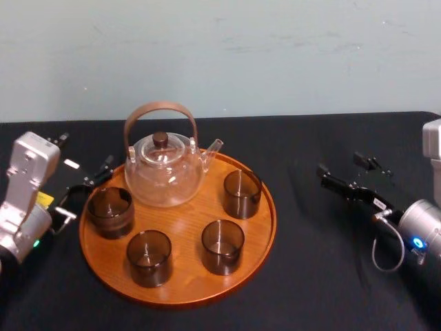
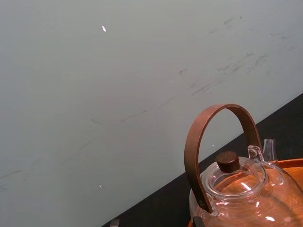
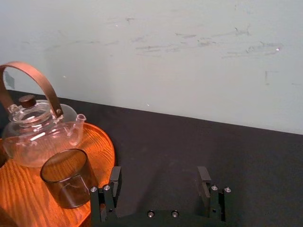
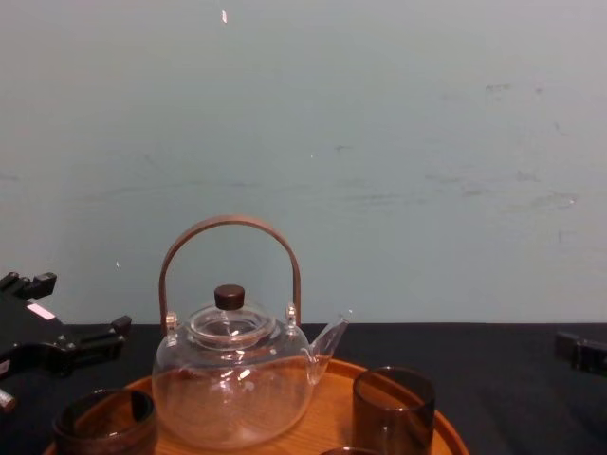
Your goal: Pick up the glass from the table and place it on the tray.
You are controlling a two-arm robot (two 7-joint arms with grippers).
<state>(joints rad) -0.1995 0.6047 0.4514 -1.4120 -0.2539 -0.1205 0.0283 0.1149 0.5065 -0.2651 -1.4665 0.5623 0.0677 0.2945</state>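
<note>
The smoky-brown cylindrical glass [image 1: 110,211] at centre-left stands on the round orange-brown wooden tray [image 1: 183,277] with 3 others, so placing looks done. The left gripper [image 1: 96,178], jaws apart, sits beside it. The right gripper [image 1: 341,172], jaws apart, hangs over the black surface [image 1: 324,265]. Next, the left gripper backs away without nudging the glass.

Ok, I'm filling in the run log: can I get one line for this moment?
state: four smoky glasses and glass teapot on tray | left gripper: open, beside left glass | right gripper: open, empty, over table right of tray
</note>
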